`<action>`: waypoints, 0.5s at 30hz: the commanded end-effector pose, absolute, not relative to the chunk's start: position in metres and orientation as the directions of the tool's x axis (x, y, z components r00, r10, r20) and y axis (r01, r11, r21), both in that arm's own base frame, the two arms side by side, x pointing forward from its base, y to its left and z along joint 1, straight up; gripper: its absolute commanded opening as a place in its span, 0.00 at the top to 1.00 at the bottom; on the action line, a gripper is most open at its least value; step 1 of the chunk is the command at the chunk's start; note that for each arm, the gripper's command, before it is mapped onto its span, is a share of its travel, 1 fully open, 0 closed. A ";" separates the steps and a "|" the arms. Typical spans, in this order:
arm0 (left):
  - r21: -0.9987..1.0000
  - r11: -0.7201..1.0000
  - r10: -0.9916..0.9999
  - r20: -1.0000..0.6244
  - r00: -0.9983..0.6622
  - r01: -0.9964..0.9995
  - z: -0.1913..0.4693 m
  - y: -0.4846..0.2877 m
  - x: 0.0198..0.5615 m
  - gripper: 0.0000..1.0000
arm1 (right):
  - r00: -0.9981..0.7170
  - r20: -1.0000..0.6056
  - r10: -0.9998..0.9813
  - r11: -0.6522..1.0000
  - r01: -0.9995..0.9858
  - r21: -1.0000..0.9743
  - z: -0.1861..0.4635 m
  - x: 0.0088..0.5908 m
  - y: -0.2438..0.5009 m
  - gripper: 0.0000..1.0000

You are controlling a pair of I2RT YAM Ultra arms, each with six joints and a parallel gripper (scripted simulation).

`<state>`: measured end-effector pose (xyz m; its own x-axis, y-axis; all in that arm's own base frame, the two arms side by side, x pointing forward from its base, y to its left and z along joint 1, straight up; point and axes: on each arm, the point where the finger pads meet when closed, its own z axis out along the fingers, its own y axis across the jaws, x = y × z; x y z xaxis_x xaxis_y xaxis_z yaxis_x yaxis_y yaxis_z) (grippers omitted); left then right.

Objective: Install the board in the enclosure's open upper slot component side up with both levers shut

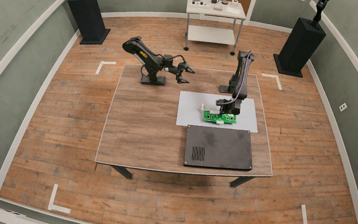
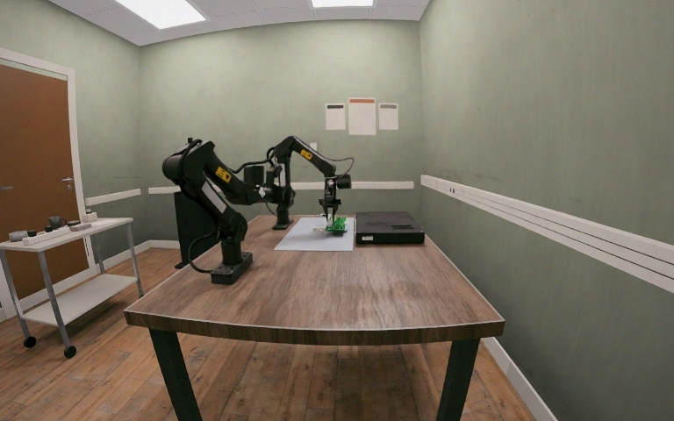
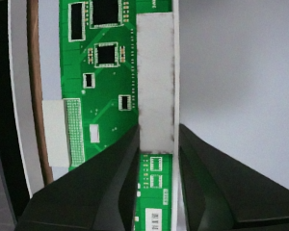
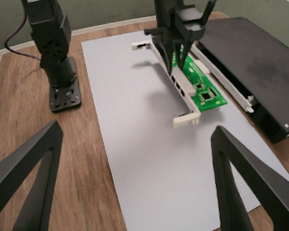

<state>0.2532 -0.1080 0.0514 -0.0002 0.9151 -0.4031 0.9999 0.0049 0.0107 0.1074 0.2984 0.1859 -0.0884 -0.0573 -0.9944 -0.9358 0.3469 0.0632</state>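
The green board [image 1: 219, 117] has its component side up, with a white panel along the edge away from the enclosure. It is over the grey mat [image 1: 192, 108], just in front of the black enclosure [image 1: 217, 147]. My left gripper [image 1: 225, 112] is shut on the board's white panel [image 3: 156, 84] from above. In the right wrist view the board [image 4: 198, 89] looks slightly tilted, and a small white lever [image 4: 183, 118] at each panel end points away from the board. The enclosure's slot is visible. My right gripper [image 1: 185, 73] is open and empty, raised far from the board.
The enclosure [image 2: 389, 227] lies flat near the table's edge. Both arm bases stand on the table's far side in the top view. A white cart [image 1: 214, 19] and two black pedestals [image 1: 300, 45] stand on the floor beyond the table.
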 end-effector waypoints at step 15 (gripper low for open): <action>0.073 -0.003 0.890 -0.455 0.036 0.997 0.071 -0.122 0.281 0.82 | -0.077 -0.996 -0.035 0.335 -0.940 0.061 0.193 0.105 0.299 0.00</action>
